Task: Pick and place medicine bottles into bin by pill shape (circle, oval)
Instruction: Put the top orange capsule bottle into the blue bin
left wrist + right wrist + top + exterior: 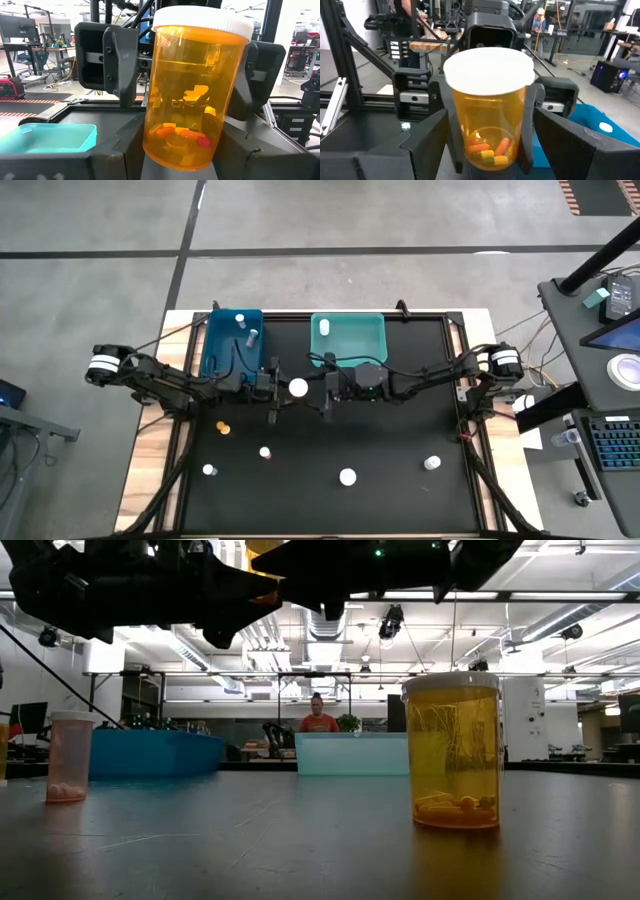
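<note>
Translucent amber cylindrical bottle [192, 95], seemingly left-hand-held [180, 150].

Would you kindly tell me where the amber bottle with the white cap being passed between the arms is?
In the high view, the amber white-capped bottle hangs mid-table between both end effectors, just before the teal bin.

Ceiling lights [390, 628] blazing overhead, washing out room behind. Arms [200, 580] showing as black silhouettes against them. Amber bottle [192, 90] glowing see-through, cap glaring white. Black table [300, 840] picking up soft reflections. Background going blurry.
</note>
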`<action>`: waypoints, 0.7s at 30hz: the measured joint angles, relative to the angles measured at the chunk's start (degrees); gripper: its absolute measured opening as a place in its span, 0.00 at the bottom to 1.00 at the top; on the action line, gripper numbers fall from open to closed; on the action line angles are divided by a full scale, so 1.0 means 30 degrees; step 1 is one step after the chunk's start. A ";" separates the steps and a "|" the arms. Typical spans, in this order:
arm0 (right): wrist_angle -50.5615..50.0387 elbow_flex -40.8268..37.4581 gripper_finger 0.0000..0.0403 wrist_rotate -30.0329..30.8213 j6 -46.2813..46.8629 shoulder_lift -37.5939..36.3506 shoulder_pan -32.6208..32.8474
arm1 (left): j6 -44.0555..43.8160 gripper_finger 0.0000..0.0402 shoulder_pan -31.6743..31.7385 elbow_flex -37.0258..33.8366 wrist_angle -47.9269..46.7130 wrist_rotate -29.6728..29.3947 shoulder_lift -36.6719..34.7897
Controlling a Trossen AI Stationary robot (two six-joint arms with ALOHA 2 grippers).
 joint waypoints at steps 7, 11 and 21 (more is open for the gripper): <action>-0.0036 0.0021 0.60 -0.0011 -0.0586 0.0015 0.0000 | 0.0000 0.40 0.0000 0.0000 -0.0026 -0.0015 0.0000; -0.0026 0.0073 0.48 -0.0029 -0.0498 0.0015 0.0007 | 0.0000 0.40 -0.0007 0.0000 -0.0030 -0.0021 0.0000; -0.0040 0.0073 0.41 -0.0019 -0.0505 0.0015 0.0003 | -0.0022 0.41 -0.0015 0.0000 -0.0051 -0.0351 0.0000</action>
